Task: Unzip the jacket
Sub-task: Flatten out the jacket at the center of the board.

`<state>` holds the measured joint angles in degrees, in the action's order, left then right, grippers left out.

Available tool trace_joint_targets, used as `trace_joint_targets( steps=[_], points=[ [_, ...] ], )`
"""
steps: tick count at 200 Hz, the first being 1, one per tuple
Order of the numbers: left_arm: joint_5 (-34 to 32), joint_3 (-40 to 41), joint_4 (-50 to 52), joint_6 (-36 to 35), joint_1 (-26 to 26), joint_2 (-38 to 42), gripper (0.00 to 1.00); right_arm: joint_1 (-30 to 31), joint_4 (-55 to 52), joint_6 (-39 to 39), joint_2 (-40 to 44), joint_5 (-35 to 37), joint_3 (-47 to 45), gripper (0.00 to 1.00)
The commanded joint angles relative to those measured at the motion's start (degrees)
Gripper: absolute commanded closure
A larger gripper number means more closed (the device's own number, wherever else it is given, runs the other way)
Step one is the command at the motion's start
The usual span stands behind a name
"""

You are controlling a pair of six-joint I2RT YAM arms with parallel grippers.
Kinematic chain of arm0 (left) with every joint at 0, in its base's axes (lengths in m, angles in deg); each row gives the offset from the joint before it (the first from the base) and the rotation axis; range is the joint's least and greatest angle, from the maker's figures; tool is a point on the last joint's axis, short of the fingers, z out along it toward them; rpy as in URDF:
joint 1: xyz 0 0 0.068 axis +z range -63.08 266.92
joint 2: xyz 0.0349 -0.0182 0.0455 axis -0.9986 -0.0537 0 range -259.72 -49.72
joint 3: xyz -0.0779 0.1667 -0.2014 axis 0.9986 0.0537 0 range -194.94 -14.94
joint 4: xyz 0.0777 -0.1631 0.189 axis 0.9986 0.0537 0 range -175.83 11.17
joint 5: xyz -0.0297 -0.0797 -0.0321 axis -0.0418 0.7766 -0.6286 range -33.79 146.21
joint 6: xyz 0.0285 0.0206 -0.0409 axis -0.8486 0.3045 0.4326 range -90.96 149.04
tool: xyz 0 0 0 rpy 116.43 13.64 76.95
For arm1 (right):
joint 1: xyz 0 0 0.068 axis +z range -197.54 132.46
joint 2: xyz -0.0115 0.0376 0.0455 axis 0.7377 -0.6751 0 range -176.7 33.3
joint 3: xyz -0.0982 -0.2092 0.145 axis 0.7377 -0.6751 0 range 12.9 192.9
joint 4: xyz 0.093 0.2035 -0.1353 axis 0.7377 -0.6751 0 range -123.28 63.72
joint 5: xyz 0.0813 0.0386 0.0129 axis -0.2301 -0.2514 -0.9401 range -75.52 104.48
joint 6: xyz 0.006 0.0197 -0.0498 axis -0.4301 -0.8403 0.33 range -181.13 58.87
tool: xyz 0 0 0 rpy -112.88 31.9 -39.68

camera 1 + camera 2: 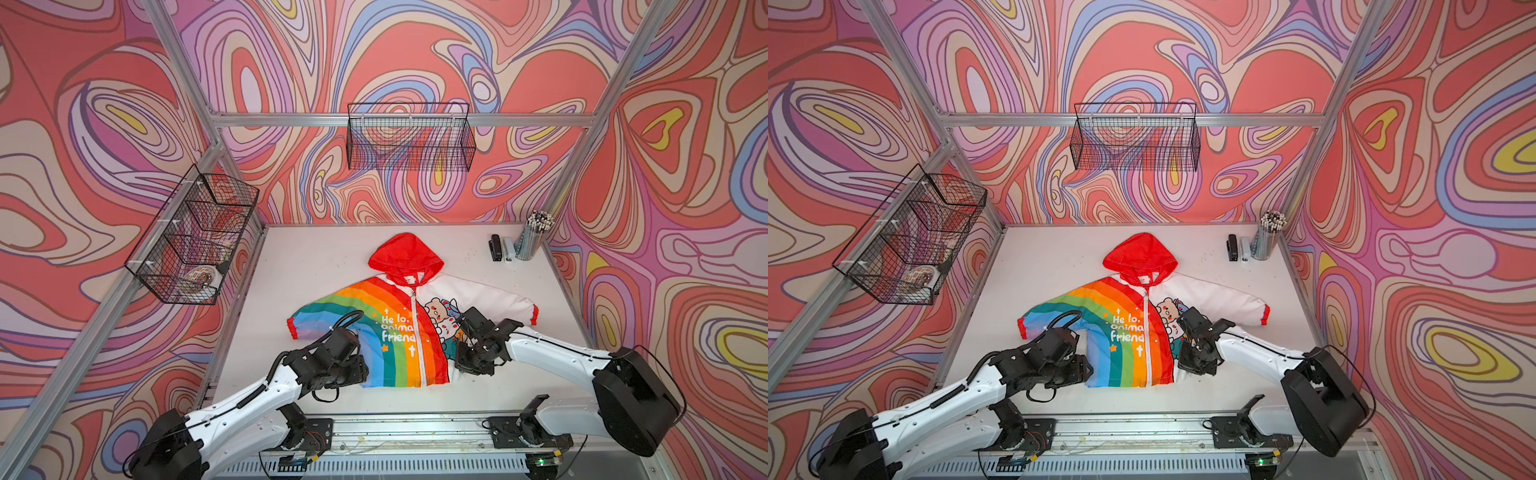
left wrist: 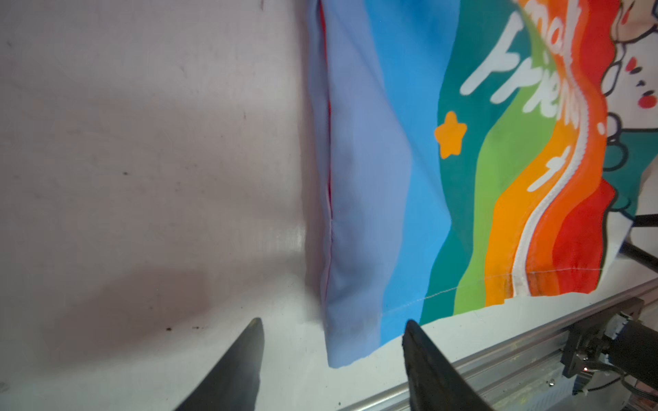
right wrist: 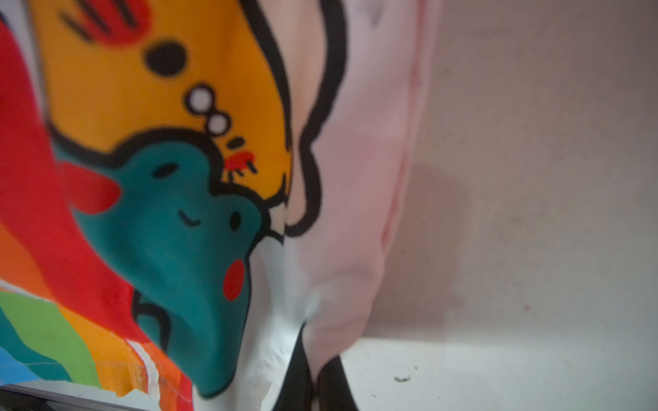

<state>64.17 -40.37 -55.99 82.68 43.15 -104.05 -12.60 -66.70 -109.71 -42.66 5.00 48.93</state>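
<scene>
The jacket (image 1: 399, 332) (image 1: 1129, 332) lies flat on the white table in both top views, red hood at the far end and hem toward me. Its white zipper (image 1: 415, 328) (image 2: 555, 185) runs closed from the collar down to the hem. My left gripper (image 2: 334, 322) (image 1: 362, 371) is open at the hem corner of the rainbow half (image 2: 374, 178); the lavender corner lies between the fingers, touching neither. My right gripper (image 3: 317, 356) (image 1: 461, 365) is shut on a pinch of white fabric at the hem of the cartoon half (image 3: 178, 213).
A black stapler (image 1: 495, 247), a white one beside it and a cup of pencils (image 1: 532, 239) stand at the back right. Wire baskets hang on the left frame (image 1: 191, 241) and the back wall (image 1: 409, 137). An aluminium rail (image 1: 415, 432) runs along the table's front edge.
</scene>
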Motion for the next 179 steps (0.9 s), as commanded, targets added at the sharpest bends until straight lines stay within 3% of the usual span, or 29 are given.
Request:
trace_joint_targets(
  steps=[1,66,92,121,148,179],
  points=[
    [1.24,0.77,-4.94,0.91,-0.99,-2.02,0.40,0.39,0.52,-0.18,-0.54,0.69,-0.45,1.00],
    [1.12,4.09,-11.91,2.54,-1.54,-6.58,0.57,0.39,1.41,0.17,-1.58,1.33,-0.46,1.00],
    [0.42,3.90,-11.82,2.91,-1.58,-7.66,0.76,0.39,1.51,0.15,-1.64,2.07,-0.18,1.00],
    [-4.96,0.16,-2.24,1.81,-1.58,-5.48,1.00,0.41,-0.01,-0.22,-0.54,3.58,0.57,1.00],
    [-11.02,-2.87,8.99,3.76,-1.53,-1.46,1.00,0.39,-4.91,-0.75,0.96,7.73,2.17,1.00],
    [-12.69,-3.18,15.75,7.05,-1.53,2.09,1.00,0.40,-10.07,-1.08,0.53,11.64,3.70,1.00]
  ],
)
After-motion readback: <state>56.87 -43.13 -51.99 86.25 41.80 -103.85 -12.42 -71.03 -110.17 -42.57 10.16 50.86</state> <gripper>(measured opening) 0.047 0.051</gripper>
